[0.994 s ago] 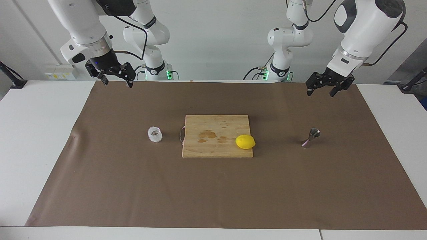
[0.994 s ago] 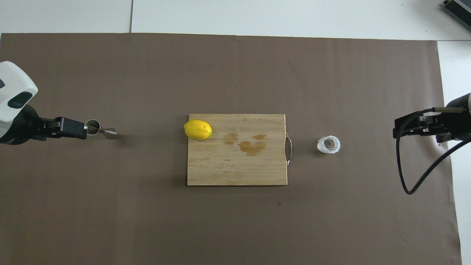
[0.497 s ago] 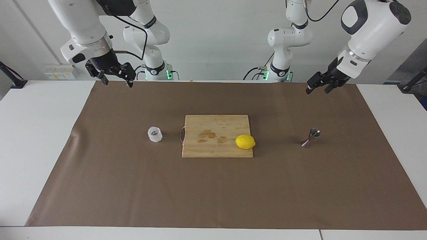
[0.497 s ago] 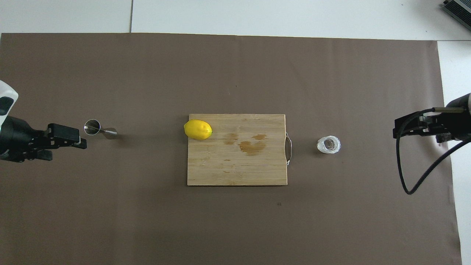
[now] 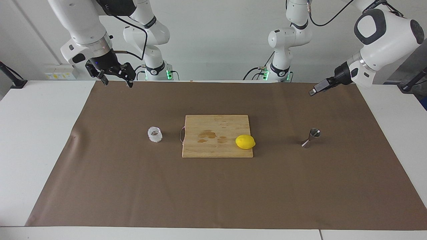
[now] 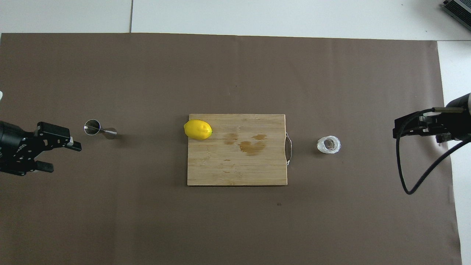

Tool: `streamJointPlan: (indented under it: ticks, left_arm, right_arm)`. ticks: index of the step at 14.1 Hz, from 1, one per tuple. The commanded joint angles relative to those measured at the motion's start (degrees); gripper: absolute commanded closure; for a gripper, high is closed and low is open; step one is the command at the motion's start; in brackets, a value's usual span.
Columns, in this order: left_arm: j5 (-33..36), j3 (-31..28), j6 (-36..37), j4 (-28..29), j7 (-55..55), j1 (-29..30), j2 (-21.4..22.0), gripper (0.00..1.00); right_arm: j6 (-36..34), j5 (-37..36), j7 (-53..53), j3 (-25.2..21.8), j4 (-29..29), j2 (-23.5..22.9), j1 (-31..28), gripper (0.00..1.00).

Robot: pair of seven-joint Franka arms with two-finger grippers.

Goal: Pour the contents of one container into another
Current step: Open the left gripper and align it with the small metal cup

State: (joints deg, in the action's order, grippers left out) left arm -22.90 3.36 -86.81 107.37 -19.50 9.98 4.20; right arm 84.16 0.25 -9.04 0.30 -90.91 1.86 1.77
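L gripper (image 6: 55,156) open, empty, up over mat's L-arm end, near jigger (image 5: 311,138). R gripper (image 5: 116,78) open, empty, waiting. Glass (image 5: 154,134) mid-mat beside board (image 5: 217,125): likely light, slick, fragile; grip across walls.

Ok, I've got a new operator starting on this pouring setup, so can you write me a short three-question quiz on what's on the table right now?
1. True or false: the lemon lies on the cutting board.
2. Which gripper is empty? A) only the left gripper B) only the right gripper C) both
3. Fill in: the glass tumbler stands toward the ____ arm's end of the table, the steel jigger toward the other arm's end.

Key:
1. True; it sits at the board's edge toward the left arm's end.
2. C; both are open and up in the air, touching nothing.
3. Right.
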Motion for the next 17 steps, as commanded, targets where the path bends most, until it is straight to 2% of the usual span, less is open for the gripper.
streamJointPlan:
  ticks: [1,7,11,14,17]
  left_arm:
    - [-4.1,0.4,2.3,-0.8,-5.6,1.9,-2.9,0.00]
    - [-7.3,0.4,5.9,-1.0,-10.2,6.1,-6.7,0.00]
    - [-12.5,0.4,7.2,-4.8,-12.9,9.0,-13.1,0.00]
    - [-12.7,0.5,12.0,-11.7,-14.8,10.1,-19.5,0.00]
    - [-14.1,0.5,12.0,-11.3,-15.3,11.3,-19.8,0.00]
  right_arm:
    - [-0.3,0.9,1.4,0.3,-0.7,1.0,-1.0,0.00]
    - [-0.3,0.9,1.4,0.3,-0.7,1.0,-1.0,0.00]
    - [-0.3,0.9,1.4,0.4,-0.7,1.0,-1.0,0.00]
    - [-0.3,0.9,1.4,0.3,-0.7,1.0,-1.0,0.00]
    - [-0.3,1.0,1.4,0.4,-0.7,1.0,-1.0,0.00]
